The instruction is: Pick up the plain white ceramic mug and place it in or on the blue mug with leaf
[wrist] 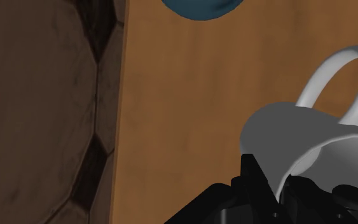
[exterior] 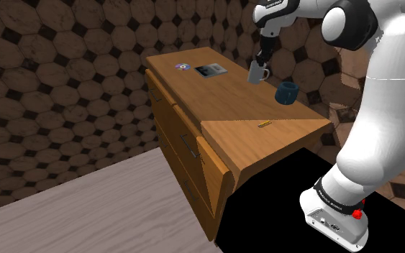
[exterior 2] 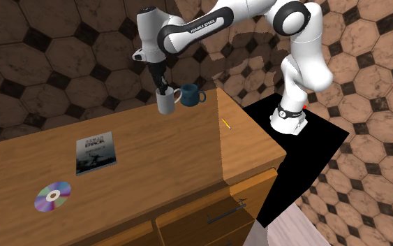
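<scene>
- The end effector is clenched on the white mug. In the wrist view one finger sits inside the rim and the other outside, with the wall pinched between them.
- The white mug hangs just beside the blue mug, on the side away from the blue mug's handle. Their outlines overlap in the second exterior view, so I cannot tell whether they touch.
- I judge the white mug to be lifted off the bench, though no view shows the gap beneath it plainly.
- The coming move turns on one relation: the blue mug's open mouth lies sideways from the end effector. The carry must therefore run across toward the blue mug's centre and only then go down.
- The white mug's long axis is near vertical, mouth up, with a slight lean in the shoulder view. Its handle sticks out roughly toward the blue mug.
- The blue mug stands upright with its mouth up, so the two axes are close to parallel.
- The two mugs look alike in width, so I expect the white one to rest on the blue mug's rim rather than drop inside. Its handle may catch that rim.
- A booklet and a disc lie well apart from the blue mug, beyond the white mug. A small yellow stick lies near the blue mug's handle side. None of them is in the path.
</scene>
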You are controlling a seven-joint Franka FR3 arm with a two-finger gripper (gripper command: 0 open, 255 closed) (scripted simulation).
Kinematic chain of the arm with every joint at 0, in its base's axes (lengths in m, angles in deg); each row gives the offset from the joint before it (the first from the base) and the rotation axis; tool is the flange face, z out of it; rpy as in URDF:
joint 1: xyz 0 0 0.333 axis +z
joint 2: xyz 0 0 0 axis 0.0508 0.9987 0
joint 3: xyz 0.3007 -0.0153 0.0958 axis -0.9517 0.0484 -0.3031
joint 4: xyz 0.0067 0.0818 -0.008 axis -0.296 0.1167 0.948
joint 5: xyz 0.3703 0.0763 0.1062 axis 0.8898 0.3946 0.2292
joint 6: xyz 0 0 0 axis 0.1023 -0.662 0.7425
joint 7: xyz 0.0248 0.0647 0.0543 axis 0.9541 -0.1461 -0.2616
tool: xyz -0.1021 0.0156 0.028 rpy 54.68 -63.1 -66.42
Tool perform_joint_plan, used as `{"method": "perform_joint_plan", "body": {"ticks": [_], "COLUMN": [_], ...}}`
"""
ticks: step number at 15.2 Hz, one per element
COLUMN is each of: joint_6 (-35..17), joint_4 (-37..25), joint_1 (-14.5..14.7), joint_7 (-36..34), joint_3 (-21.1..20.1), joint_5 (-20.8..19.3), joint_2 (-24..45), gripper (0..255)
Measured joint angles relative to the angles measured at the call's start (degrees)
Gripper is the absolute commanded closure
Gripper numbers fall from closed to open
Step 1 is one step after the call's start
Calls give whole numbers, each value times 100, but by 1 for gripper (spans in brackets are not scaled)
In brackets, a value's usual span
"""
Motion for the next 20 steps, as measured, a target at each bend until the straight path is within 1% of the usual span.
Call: {"method": "perform_joint_plan", "body": {"ticks": [9,18,19,20], "joint_6": [638,1356,1411,1395], "joint_4": [-528,-1319,-1359,-1235], "joint_1": [-17,-90,-88,-81], "joint_7": [-29,-27,-33,-12], "joint_3": [28,41,43,58], "joint_5": [-49,-36,-42,-71], "joint_2": [-117,-46,-61,-172], "gripper": [255,255,255,255]}}
